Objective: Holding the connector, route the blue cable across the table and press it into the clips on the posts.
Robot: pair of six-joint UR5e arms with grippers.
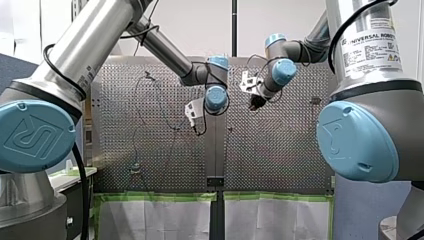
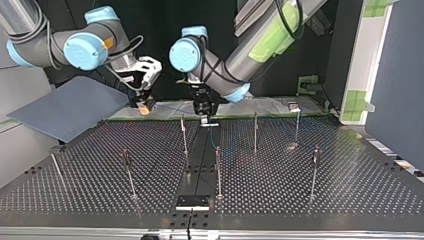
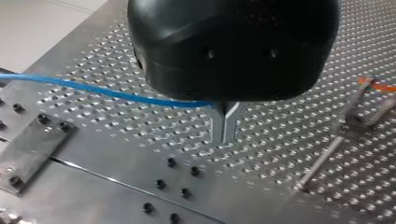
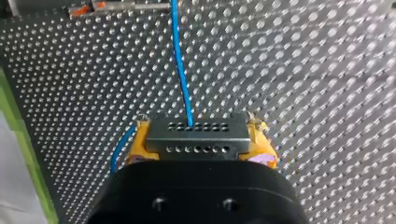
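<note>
Closest in, my right gripper (image 4: pixel 201 142) clamps its yellow pads (image 4: pixel 262 142) on the boxy grey connector (image 4: pixel 196 133), anchoring the thin blue cable (image 4: pixel 180 60), which runs out over the perforated metal table (image 4: pixel 303 70). My left gripper (image 3: pixel 224 125) seems pinched narrow on it, probably to guide it toward the slim posts (image 2: pixel 218 172).

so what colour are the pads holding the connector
Yellow-orange pads, clearest in the right wrist view.
</note>
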